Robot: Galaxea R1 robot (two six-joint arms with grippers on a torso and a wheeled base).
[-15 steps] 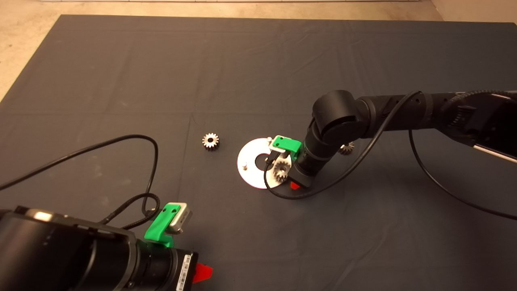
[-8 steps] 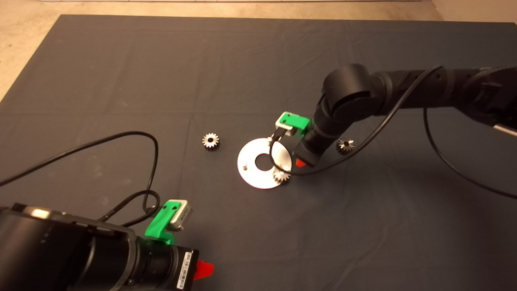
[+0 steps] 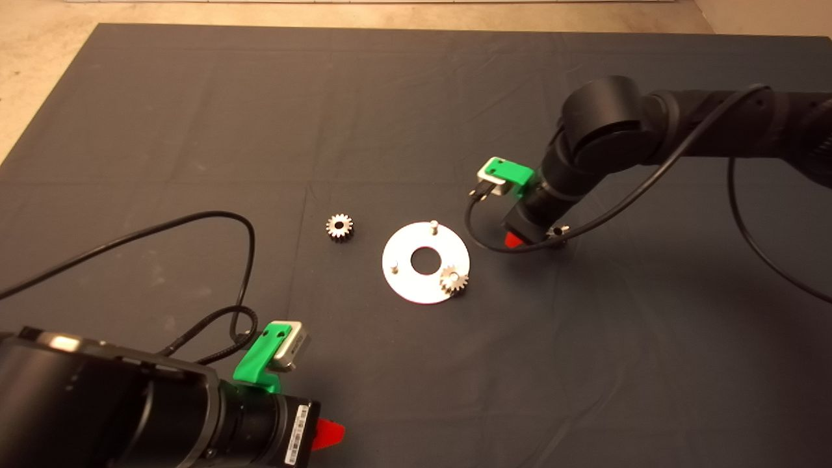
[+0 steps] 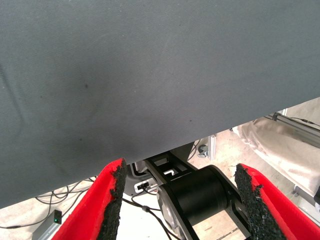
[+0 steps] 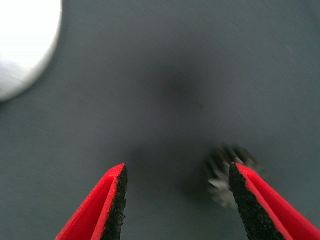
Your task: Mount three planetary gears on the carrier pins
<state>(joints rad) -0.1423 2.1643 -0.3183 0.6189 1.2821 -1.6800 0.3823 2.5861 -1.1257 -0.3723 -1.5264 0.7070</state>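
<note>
A silver disc point(image 3: 409, 283) lies mid-mat with the carrier pins on it. Two pins point(image 3: 433, 225) point(image 3: 394, 266) stand bare. One planetary gear point(image 3: 454, 281) sits on the disc's near-right pin. A second gear point(image 3: 339, 227) lies on the mat left of the disc. The third gear point(image 5: 227, 172) lies right of the disc, just beside one pad of my right gripper point(image 5: 175, 205). That gripper point(image 3: 530, 239) hovers open over it, holding nothing. Only the gear's edge point(image 3: 560, 231) peeks out in the head view. My left gripper point(image 3: 325, 434) is parked open at the lower left.
A black cable point(image 3: 195, 224) loops across the mat's left side. The right arm's cable point(image 3: 494, 250) hangs low between the disc and the gripper. The left wrist view shows the mat's edge point(image 4: 200, 135) with floor and robot base beyond.
My right gripper let go of the gear on the near-right pin, lifted off the disc and swung right to hover over the gear lying beside it. The left arm stayed put.
</note>
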